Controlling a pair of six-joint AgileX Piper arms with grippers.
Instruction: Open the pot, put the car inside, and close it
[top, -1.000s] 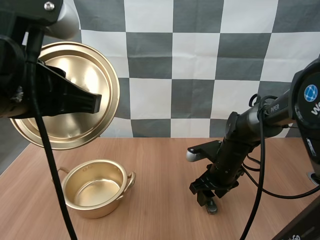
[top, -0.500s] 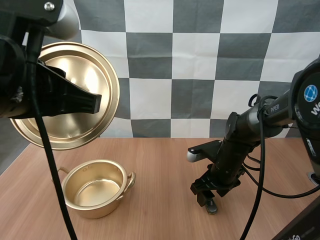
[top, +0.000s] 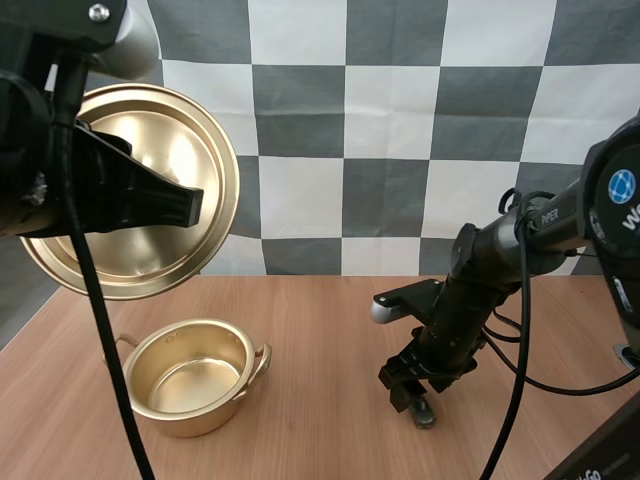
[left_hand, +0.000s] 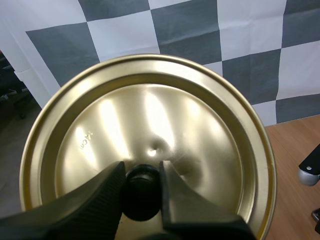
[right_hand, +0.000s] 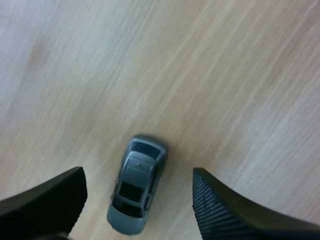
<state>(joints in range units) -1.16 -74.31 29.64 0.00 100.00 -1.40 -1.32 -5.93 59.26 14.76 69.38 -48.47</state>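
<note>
1. Lying on the pale wooden table (top: 320, 340), the small silver-grey toy car (right_hand: 136, 185) rests on its wheels, roof up, as the right wrist view looks down on it.
2. The right gripper (right_hand: 137, 170) hangs just above the car with its two black fingers (right_hand: 220, 210) spread wide, one on either side, neither touching it.
3. In the high view this gripper is low over the right part of the table, and a small grey shape shows just under its tips.
4. The round golden metal pot (top: 200, 415) with two small side handles stands upright on the left part of the table, well apart from the car. It is uncovered and has nothing inside.
5. The round golden metal lid (left_hand: 200, 130) is held in the air above and behind the pot, tipped nearly on edge.
6. The left gripper (left_hand: 141, 172) is clamped on the round black knob (left_hand: 141, 195) at the lid's centre, one finger pressed to each side of it.
</note>
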